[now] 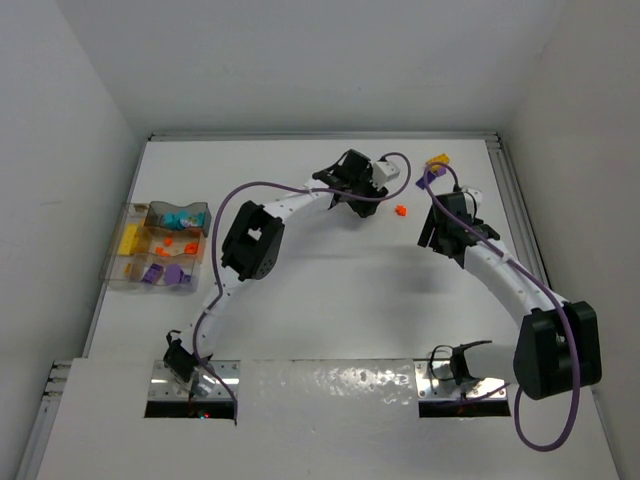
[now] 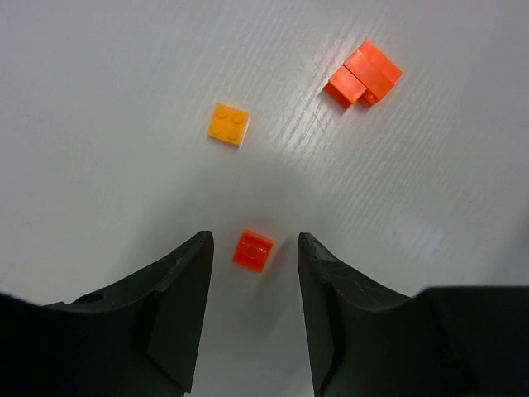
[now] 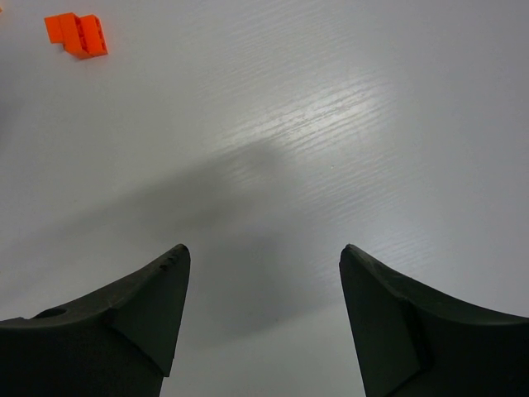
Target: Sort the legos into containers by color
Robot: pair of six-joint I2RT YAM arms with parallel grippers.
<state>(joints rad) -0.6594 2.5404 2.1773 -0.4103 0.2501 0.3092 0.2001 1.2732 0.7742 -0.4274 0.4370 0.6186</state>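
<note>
Closest in the left wrist view are the two dark fingers [image 2: 186, 306] of my left tool [image 2: 254, 241]. They stand apart, one on each side of a small red-orange brick [image 2: 252, 250], with a sliver of white counter [image 2: 99, 99] showing on both sides, so nothing is clamped. Farther out and a little left lies a yellow-orange brick [image 2: 228, 124]. Far right sit two orange bricks [image 2: 364, 74] pressed against each other.

In the right wrist view, my right tool [image 3: 264, 252] is spread wide above bare counter with nothing between its fingers. One orange piece [image 3: 76, 35] lies well apart, at the far left.

From above, both arms reach toward the far part of the counter, and an orange speck [image 1: 400, 211] lies between the two tools. A yellow brick [image 1: 437, 159] rests near the far edge, beyond the right arm. The clear tray [image 1: 120, 284] sits at the left edge. It holds teal bricks [image 1: 180, 217] in its far compartment, yellow [image 1: 130, 238] and orange [image 1: 170, 241] in the middle, and purple [image 1: 155, 272] nearest.
</note>
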